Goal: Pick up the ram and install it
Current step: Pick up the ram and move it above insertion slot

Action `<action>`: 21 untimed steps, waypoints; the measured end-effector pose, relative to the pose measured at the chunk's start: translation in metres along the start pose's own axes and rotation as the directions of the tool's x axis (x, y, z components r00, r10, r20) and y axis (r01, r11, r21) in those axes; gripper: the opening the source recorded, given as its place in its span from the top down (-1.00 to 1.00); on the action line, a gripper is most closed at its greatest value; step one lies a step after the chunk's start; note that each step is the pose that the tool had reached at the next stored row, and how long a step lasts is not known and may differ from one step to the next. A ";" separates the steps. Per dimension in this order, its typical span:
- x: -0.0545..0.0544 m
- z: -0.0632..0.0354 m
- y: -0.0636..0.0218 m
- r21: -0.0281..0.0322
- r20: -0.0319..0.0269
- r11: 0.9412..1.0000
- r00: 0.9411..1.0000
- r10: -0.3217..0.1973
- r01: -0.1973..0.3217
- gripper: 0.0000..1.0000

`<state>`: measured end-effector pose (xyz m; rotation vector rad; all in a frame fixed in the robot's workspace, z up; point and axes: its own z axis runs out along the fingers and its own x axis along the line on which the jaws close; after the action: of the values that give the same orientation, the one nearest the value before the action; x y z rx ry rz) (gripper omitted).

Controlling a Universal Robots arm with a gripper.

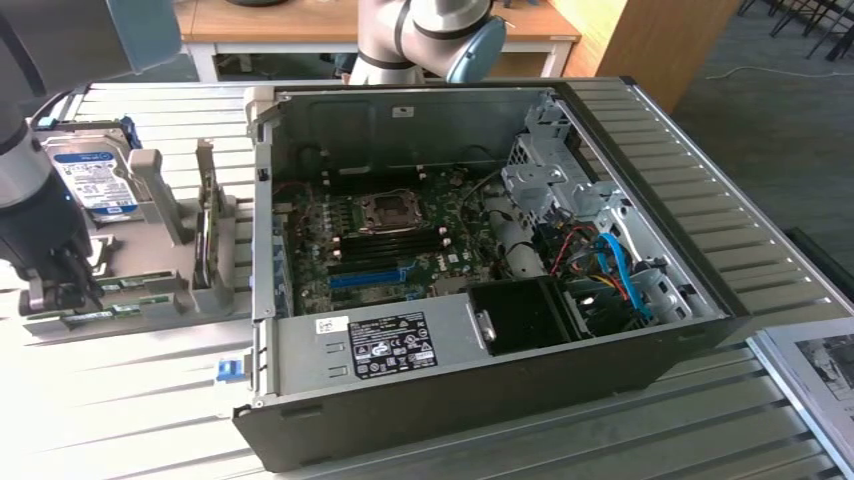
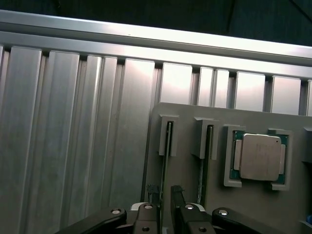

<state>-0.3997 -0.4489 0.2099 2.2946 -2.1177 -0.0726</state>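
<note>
I am hovering the hand [image 2: 164, 197] low over the grey holder [image 2: 190, 117] on the slatted tabletop [image 2: 73, 122]. Its fingers are standing apart, lined up either side of the ram [image 2: 168, 146] and not clamped on it. The ram is sitting on edge in a narrow slot, which I judge is offering its thin top edge for a pinch. A second stick [image 2: 208, 146] and the processor [image 2: 260, 157] are resting in neighbouring pockets, and the open computer case [image 1: 400, 120] is lying right beside the holder.
</note>
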 end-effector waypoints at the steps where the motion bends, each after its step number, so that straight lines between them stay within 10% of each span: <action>1: 0.000 0.0006 -0.0001 0.000 0.000 1.000 1.000 0.000 0.000 0.53; 21: 0.001 0.0014 -0.0123 0.000 0.000 1.000 1.000 0.000 0.000 0.53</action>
<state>-0.3874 -0.4489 0.2080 2.2946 -2.1176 -0.0726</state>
